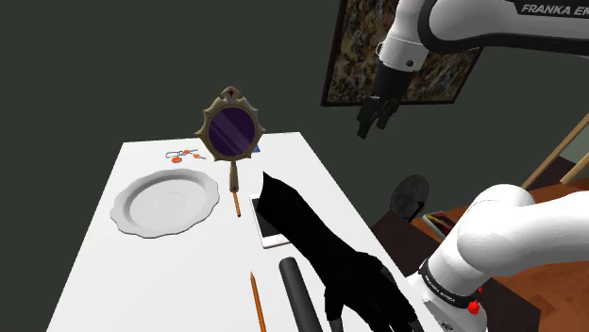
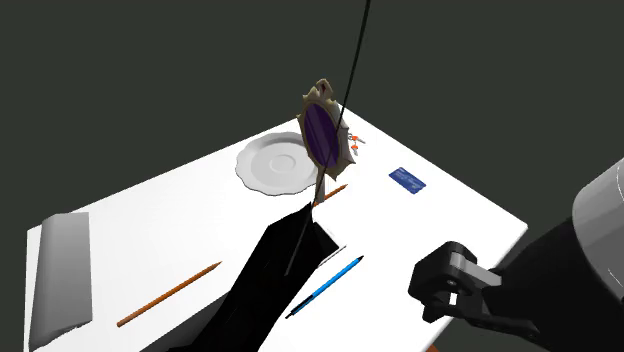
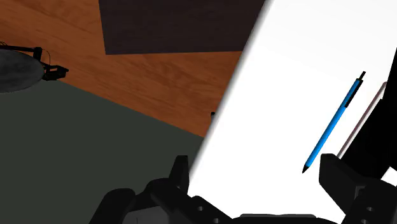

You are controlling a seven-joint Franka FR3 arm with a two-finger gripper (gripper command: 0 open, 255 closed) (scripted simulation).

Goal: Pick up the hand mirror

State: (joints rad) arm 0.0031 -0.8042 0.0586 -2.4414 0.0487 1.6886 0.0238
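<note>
The hand mirror (image 1: 229,130) has a bronze ornate frame and dark purple glass. It stands upright at the far middle of the white table (image 1: 104,255), with its handle reaching down to the tabletop. In the second exterior view the mirror (image 2: 325,135) rises beside the plate. My gripper (image 1: 375,116) hangs in the air past the table's edge, to the shoulder view's right of the mirror and higher than it. It is open and holds nothing. In the wrist view the gripper (image 3: 261,184) has its black fingers (image 3: 340,178) wide apart over the table's edge.
A white plate (image 1: 162,201) lies to the shoulder view's left of the mirror. A large black shape (image 1: 326,259) covers the near table beside a white slab (image 1: 268,229), pencils (image 1: 257,300) and a blue pen (image 3: 334,121). A blue card (image 2: 407,179) lies near one corner. Wooden floor (image 3: 159,70) lies below the edge.
</note>
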